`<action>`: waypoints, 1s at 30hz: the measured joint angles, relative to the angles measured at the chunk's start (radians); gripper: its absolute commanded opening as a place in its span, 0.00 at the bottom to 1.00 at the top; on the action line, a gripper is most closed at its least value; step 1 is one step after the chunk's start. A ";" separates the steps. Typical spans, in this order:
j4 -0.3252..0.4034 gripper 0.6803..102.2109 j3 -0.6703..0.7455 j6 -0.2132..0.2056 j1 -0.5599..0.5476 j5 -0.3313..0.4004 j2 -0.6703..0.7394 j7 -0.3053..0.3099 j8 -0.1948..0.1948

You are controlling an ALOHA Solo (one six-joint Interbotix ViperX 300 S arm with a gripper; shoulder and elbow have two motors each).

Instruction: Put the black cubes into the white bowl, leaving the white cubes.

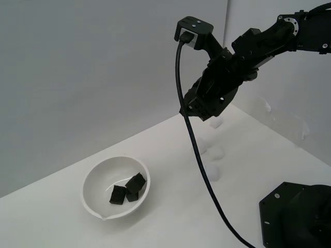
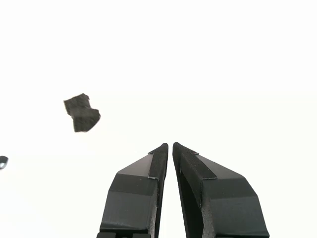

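The white bowl [image 1: 94,181] sits on the white table toward the exterior view's left. Three black cubes [image 1: 128,189] lie together inside it. My gripper [image 1: 190,109] hangs in the air well to the right of the bowl and above it, over faint white cubes [image 1: 214,153] on the table. In the wrist view the gripper [image 2: 170,145] has its fingers [image 2: 143,188] pressed together with nothing between them. The black cubes [image 2: 81,112] show there as a dark cluster far from the fingertips. The bowl's outline is washed out in that view.
A black cable [image 1: 199,165] hangs from the wrist camera down across the table. The arm's black base [image 1: 297,217] fills the lower corner on the exterior view's right. A pale wall stands behind the table's far edge.
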 measured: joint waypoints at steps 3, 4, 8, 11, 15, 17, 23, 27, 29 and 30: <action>0.058 0.02 0.043 0.000 0.037 0.061 0.040 -0.032 0.023; 0.077 0.02 0.057 0.000 0.046 0.081 0.054 -0.041 0.026; 0.150 0.02 0.112 0.002 0.080 0.150 0.109 -0.084 0.029; 0.195 0.02 0.146 0.000 0.098 0.198 0.146 -0.120 0.029; 0.242 0.02 0.195 0.000 0.115 0.244 0.195 -0.137 0.029; 0.261 0.02 0.218 0.000 0.126 0.262 0.216 -0.149 0.029; 0.321 0.02 0.342 0.000 0.149 0.322 0.339 -0.169 0.029; 0.333 0.02 0.414 0.014 0.172 0.333 0.411 -0.172 0.029; 0.345 0.02 0.462 0.017 0.175 0.345 0.456 -0.172 0.029; 0.347 0.02 0.488 0.017 0.175 0.348 0.483 -0.173 0.029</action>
